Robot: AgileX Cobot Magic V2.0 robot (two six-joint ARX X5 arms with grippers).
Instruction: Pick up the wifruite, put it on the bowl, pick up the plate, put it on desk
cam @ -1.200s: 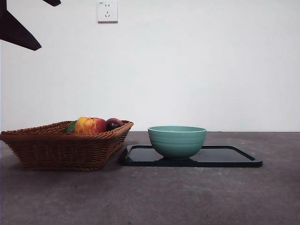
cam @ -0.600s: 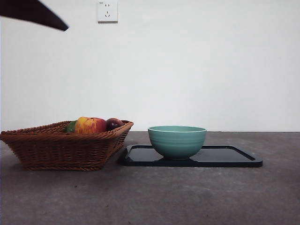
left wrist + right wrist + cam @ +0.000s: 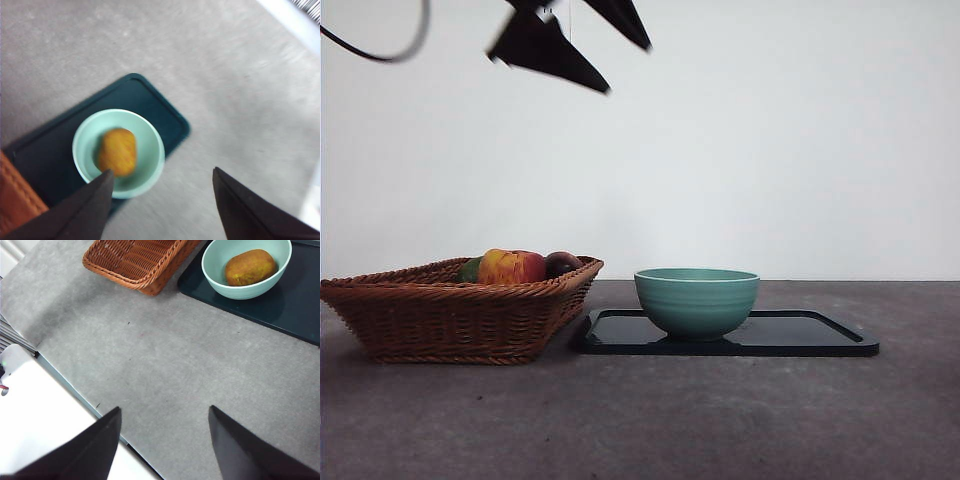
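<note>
The wifruite (image 3: 117,151) (image 3: 250,267), a small golden-brown oval, lies inside the teal bowl (image 3: 697,300) (image 3: 146,139) (image 3: 240,291); in the front view the bowl's wall hides it. The bowl stands on a flat black tray (image 3: 800,335) (image 3: 145,95) (image 3: 295,305) on the grey desk (image 3: 720,420). My left gripper (image 3: 161,171) (image 3: 628,70) hangs high over the bowl's near side, open and empty. Far off to the side above the desk's edge, my right gripper (image 3: 164,408) waits open and empty. A plate as such is out of view.
A brown wicker basket (image 3: 450,310) (image 3: 135,260) stands left of the tray, almost touching it, holding a red-yellow apple (image 3: 515,267) and a dark purple fruit (image 3: 563,264). A loose cable (image 3: 380,55) curves at the top left. The white wall is behind.
The dark arm at the top of the front view has swept from the far left corner rightward; both its jaws now show above the gap between basket and bowl.
</note>
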